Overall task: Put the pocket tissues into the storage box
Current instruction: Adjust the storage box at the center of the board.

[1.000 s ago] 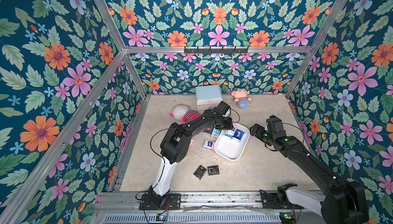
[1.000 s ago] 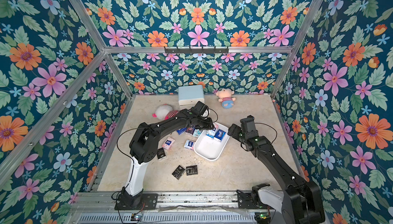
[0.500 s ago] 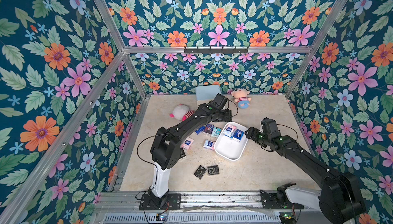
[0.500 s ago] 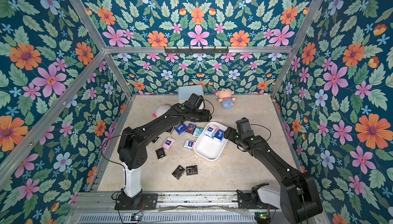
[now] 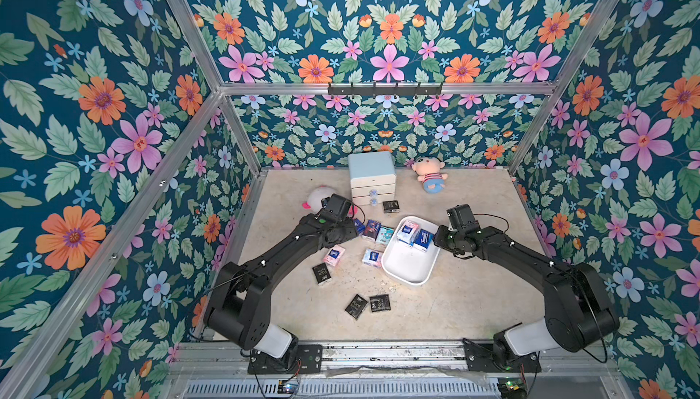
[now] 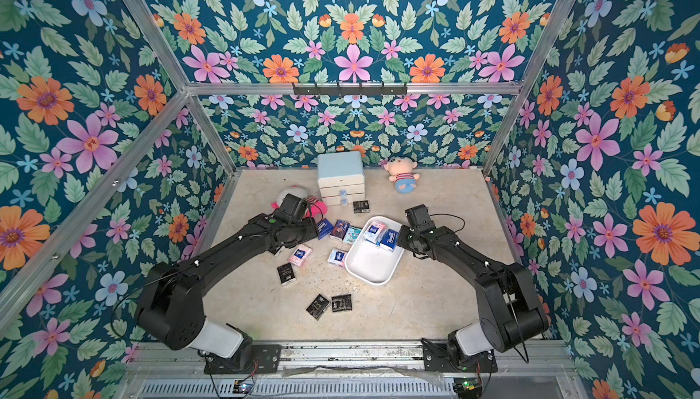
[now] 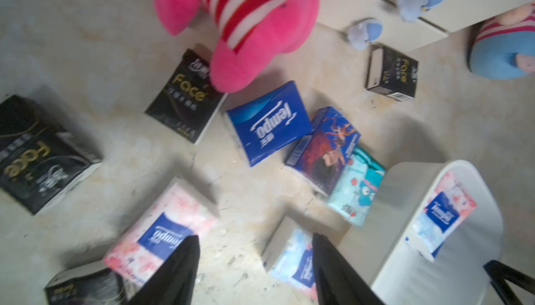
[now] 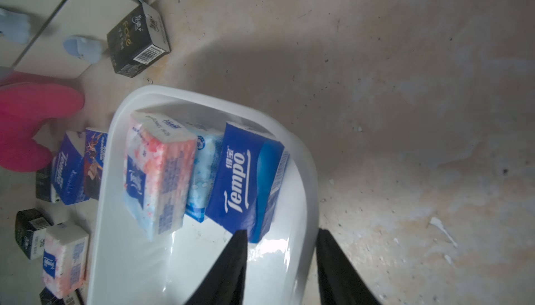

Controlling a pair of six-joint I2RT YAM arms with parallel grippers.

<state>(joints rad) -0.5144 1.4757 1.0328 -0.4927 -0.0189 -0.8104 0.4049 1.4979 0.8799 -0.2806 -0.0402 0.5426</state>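
Now your right gripper has come down over the wall of the storage box, jaws closing but still apart, one each side, not pinching yet; maybe to steady it. Three pocket tissues lie inside, just ahead. Your left gripper has pulled back, open and empty.

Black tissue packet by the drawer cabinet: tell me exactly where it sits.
In a top view the black packet lies by itself on the table just in front of the drawer cabinet, beyond the far end of the storage box.
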